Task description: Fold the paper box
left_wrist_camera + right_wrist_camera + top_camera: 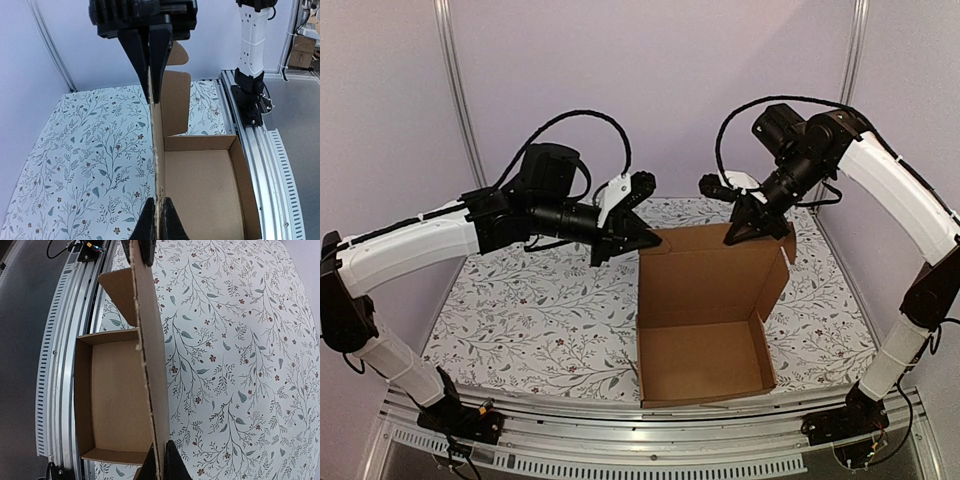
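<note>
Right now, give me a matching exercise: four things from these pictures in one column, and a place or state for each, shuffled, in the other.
Things:
1. left tool
2. right tool
3. box lid
4. box bottom

States:
A. stands up from the back of the box
B. lies flat, open side up
C. shut on the lid's top edge, near its middle
D. shut on the lid's top left corner

Pairs: 1-D, 2-C, 3-A, 4-B

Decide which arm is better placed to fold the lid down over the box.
Right, probably. Left gripper and right gripper both pinch the top edge of the upright lid, but the box sits nearer the right arm base, while the left arm stretches across the table.
</note>
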